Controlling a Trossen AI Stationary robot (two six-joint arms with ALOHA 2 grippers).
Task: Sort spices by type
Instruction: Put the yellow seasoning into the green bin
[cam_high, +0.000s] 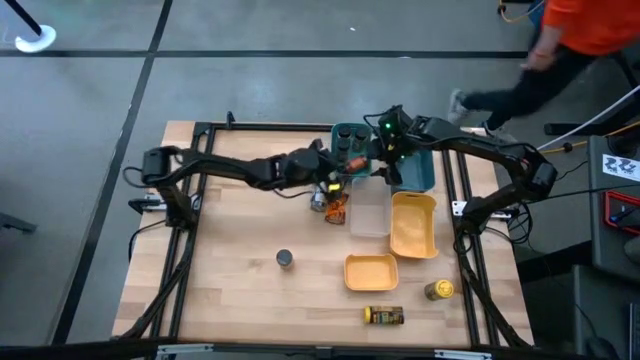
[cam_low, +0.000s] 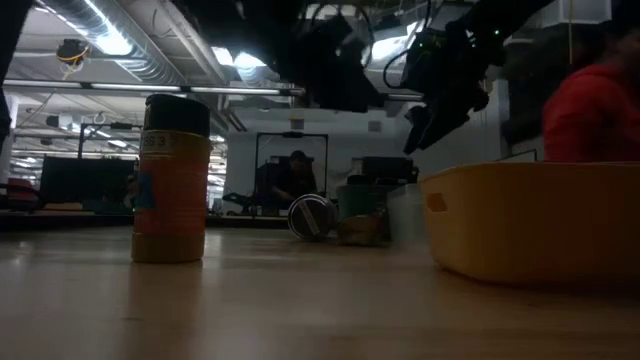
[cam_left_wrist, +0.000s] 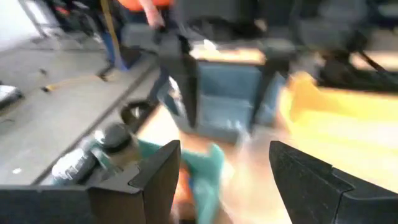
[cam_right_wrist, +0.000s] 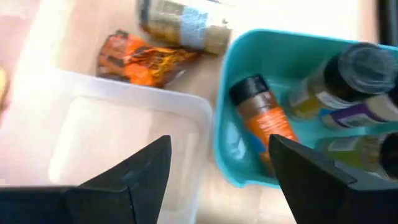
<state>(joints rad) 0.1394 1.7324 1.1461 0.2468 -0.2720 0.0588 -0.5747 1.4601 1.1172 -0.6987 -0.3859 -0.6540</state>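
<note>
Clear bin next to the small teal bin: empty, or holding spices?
Empty: the right wrist view shows the clear bin's bare floor; the orange packet lies outside it.

Both arms stretched inward, left hand (cam_high: 322, 172) and right hand (cam_high: 388, 150) open-fingered.

A robotics lab: framed wooden table (cam_high: 250, 225), exposed ceiling ducts (cam_low: 150, 62), cabled equipment.

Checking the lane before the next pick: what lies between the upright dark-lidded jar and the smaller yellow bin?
Nothing: in the high view bare wood runs from the upright jar to the smaller yellow bin.
</note>
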